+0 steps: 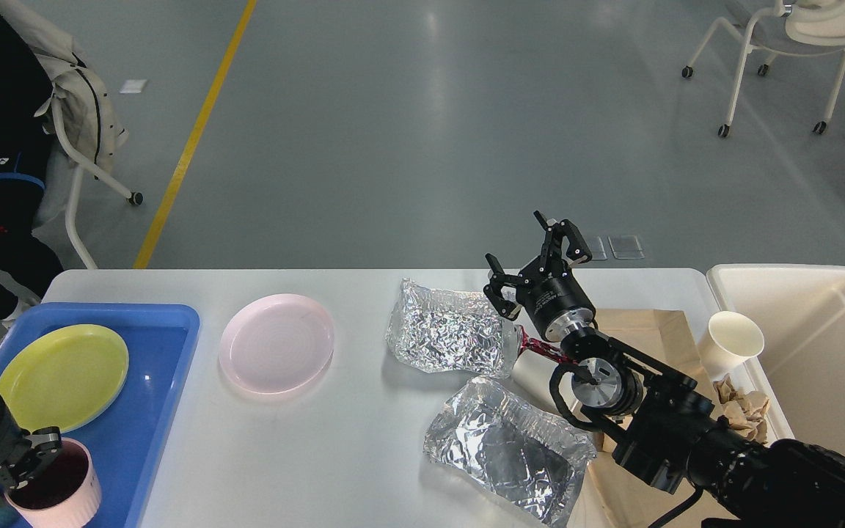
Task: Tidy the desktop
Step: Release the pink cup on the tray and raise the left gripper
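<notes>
The white desktop [334, 440] fills the lower view. My right gripper [534, 261] is open and empty, raised above the far part of the desktop, just right of a crumpled foil tray [448, 334]. A second foil tray [510, 447] lies nearer, under my right arm. My left gripper [20, 463] is at the bottom left, its fingers [45, 440] on the rim of a pink ribbed cup [56, 488] over the blue tray [151, 411]. It looks shut on that cup. A yellow plate [63, 375] lies in the tray. A pink plate [276, 341] lies on the desktop.
A cream-white deep bin [826, 381] stands at the right edge. A white paper cup [732, 342] lies tipped on brown paper [650, 330], with a crumpled brown wad [741, 409] beside it. Chairs stand on the floor beyond the table.
</notes>
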